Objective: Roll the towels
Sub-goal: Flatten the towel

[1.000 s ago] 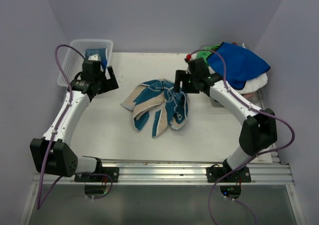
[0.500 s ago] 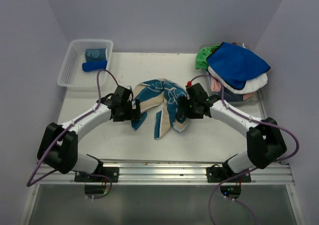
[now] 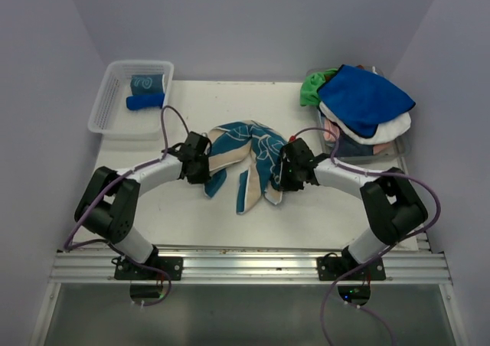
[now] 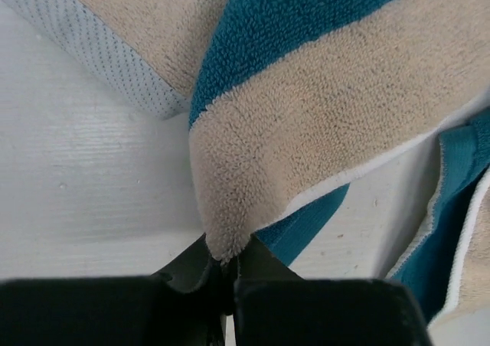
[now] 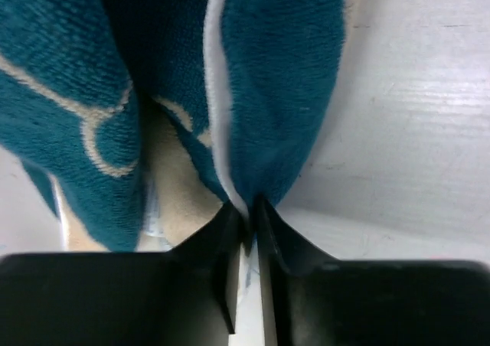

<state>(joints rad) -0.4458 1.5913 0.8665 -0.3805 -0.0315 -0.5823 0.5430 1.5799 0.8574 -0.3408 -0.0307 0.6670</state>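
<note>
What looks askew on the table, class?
The teal towel lies crumpled mid-table, folds overlapping instead of flat. At the far right, the pile is heaped loosely, its blue towel draped over the top.

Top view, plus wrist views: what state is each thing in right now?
teal towel: unrolled, crumpled on the table
left gripper: shut on its beige corner
right gripper: shut on its teal edge
basket: holds two rolled towels
pile: unrolled, heaped at far right

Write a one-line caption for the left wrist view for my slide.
Left tool shut on a beige corner of the teal and beige towel, which lies on the white table.
</note>
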